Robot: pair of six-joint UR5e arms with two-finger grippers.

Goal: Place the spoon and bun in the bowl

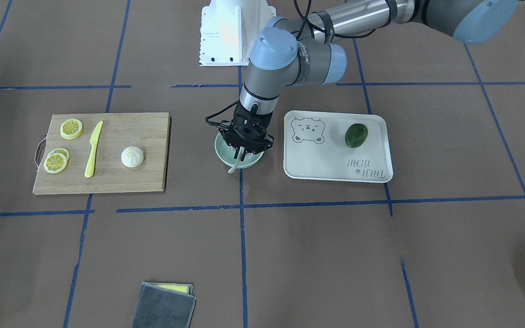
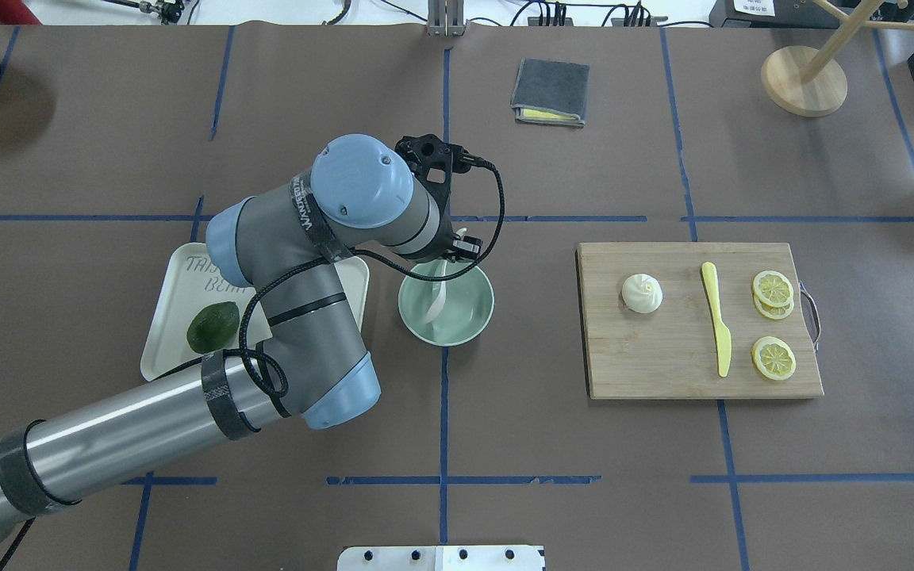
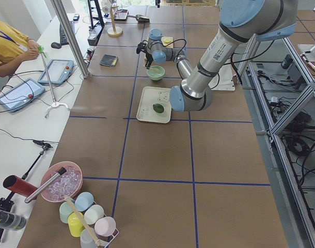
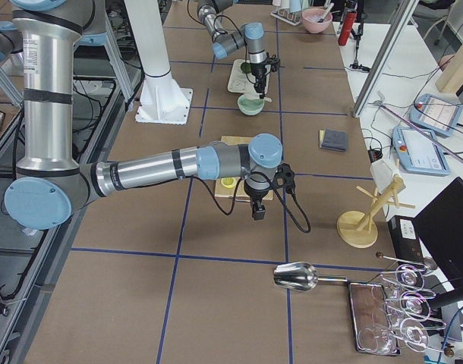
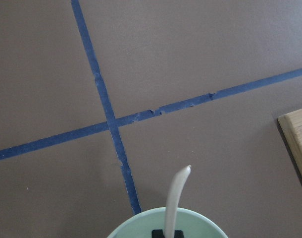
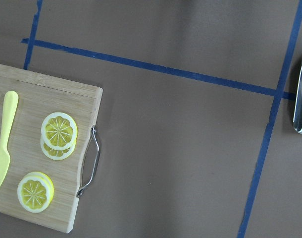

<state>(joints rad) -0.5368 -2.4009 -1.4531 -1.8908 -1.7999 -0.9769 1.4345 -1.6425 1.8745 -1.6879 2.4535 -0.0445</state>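
Bowl [image 2: 474, 321]: round, pale mint, plain sides, at table centre between the tray [image 2: 165, 337] and the cutting board [image 2: 663, 365].
Bun [image 2: 642, 293]: white, pleated top, on the board, well apart from the bowl.
Spoon [image 2: 435, 301]: off-white, tilted, scoop inside the bowl. Its handle passes over the rim farthest from the robot, pinched in the left gripper [image 1: 240, 154].
Right gripper [image 4: 257, 211]: above the table off the board's handled end; cannot tell how its jaws stand.
Knife [image 2: 716, 317] and lemon slices [image 2: 773, 358]: yellow, on the board.
Avocado [image 2: 212, 327]: on the tray.
Table [image 2: 584, 444]: brown covering, blue tape grid.

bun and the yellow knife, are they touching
Apart. The overhead view shows bare cutting board between the bun and the knife.
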